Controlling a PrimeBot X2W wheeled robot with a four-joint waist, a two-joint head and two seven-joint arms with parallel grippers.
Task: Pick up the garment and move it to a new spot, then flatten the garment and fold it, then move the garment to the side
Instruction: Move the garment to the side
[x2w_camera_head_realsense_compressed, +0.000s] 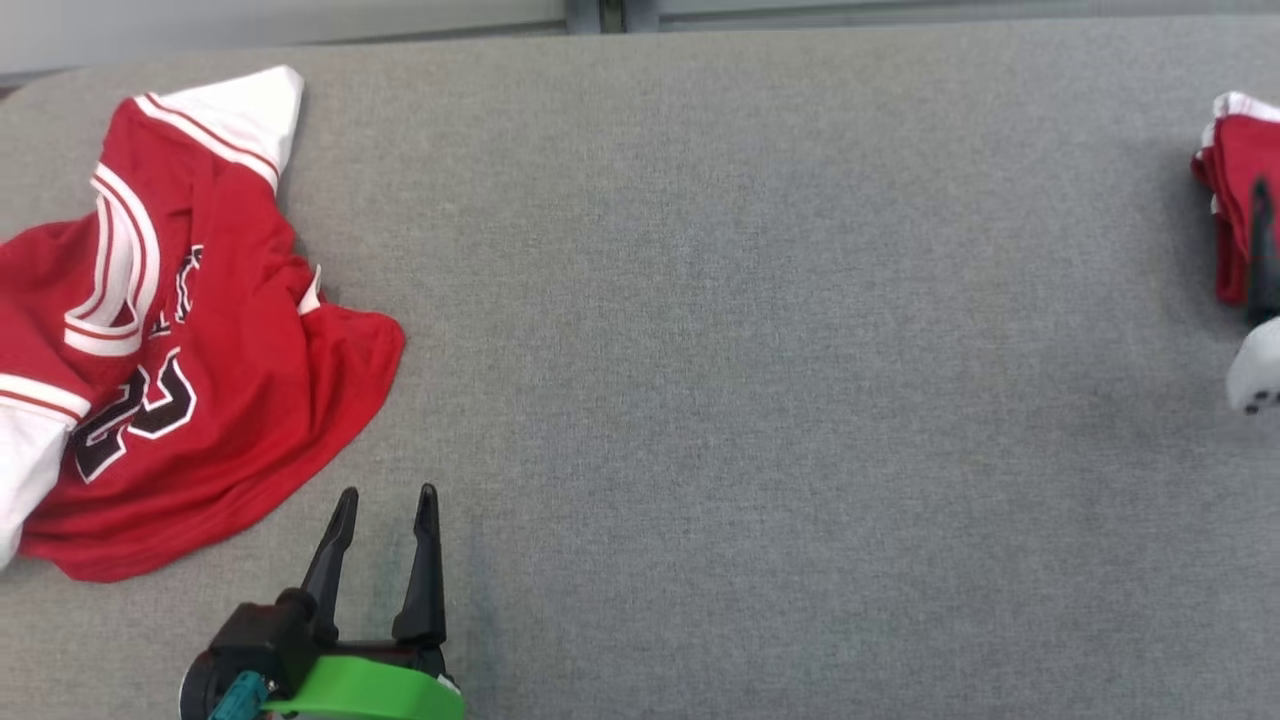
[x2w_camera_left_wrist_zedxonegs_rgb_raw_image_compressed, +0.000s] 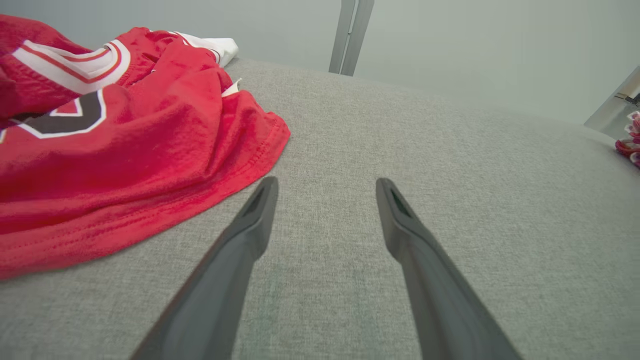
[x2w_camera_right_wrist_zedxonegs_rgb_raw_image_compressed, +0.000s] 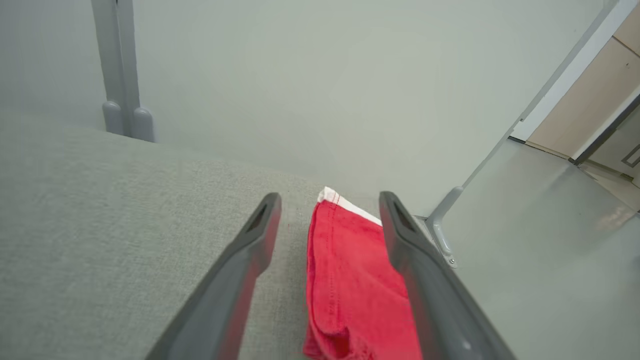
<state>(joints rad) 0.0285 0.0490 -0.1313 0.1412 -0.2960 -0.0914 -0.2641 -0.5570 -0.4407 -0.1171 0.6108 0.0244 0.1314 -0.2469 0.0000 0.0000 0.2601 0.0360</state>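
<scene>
Jersey (x2w_camera_head_realsense_compressed: 180, 380), red and crumpled, lies at the left end of the table (x2w_camera_head_realsense_compressed: 750, 350), just left of my left gripper (x2w_camera_head_realsense_compressed: 388, 492), whose jaws stand open and empty; that arm is nearer. My right gripper (x2w_camera_right_wrist_zedxonegs_rgb_raw_image_compressed: 330, 197) is spread open above a folded red garment (x2w_camera_right_wrist_zedxonegs_rgb_raw_image_compressed: 350, 280) at the right edge.

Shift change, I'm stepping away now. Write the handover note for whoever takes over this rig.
Left gripper: open, empty, over the grey fabric-covered table, beside the crumpled red-and-white jersey with black numerals, not touching it.
Right gripper: open, fingers above the folded red garment with white trim at the table's right edge, not clamping it.
Done: that garment looks folded and set aside.
To do: the crumpled jersey is neither flattened nor folded; probably next.
</scene>
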